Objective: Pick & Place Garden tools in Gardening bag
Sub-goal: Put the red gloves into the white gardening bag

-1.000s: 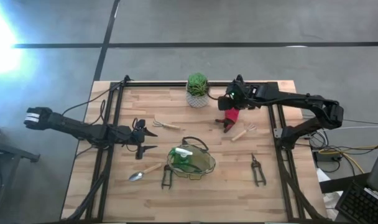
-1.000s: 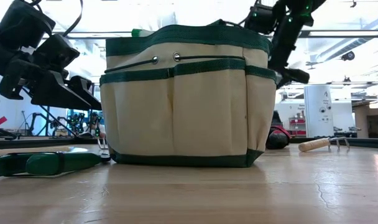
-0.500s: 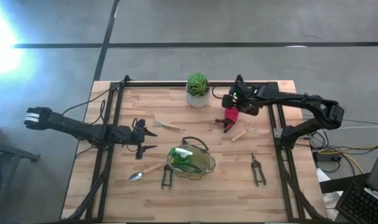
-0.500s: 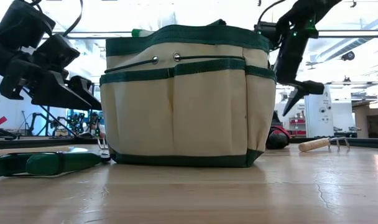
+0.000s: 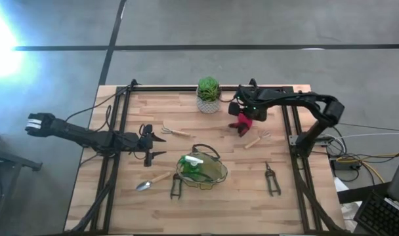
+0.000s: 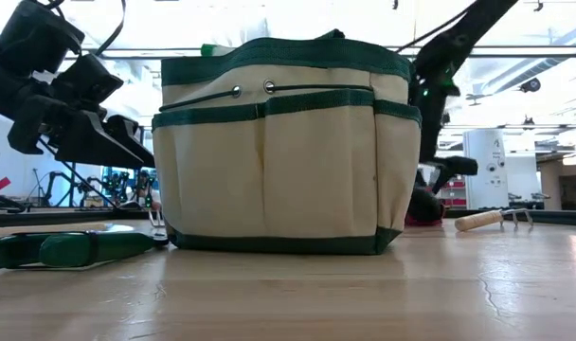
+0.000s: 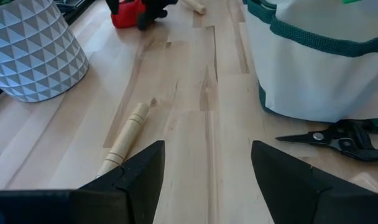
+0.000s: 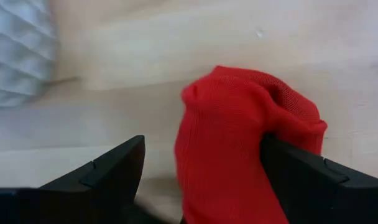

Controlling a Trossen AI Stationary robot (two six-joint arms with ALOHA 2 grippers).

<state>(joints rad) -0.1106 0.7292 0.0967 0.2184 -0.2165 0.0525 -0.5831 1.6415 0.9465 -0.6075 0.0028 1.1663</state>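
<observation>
Bag: one, near the desk's middle.
Shears: two, flanking the bag.
Trowel: one.
Rakes: two.
Glove: one, red, between right gripper's spread fingers.
Left gripper: wide, empty, left side.

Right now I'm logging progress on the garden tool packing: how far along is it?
Early. Done: only the green spray bottle shows inside the gardening bag. In hand: the right gripper, open, is down around the red item. Left: the trowel, both rakes and both shears lie on the table. The left gripper waits open.
</observation>
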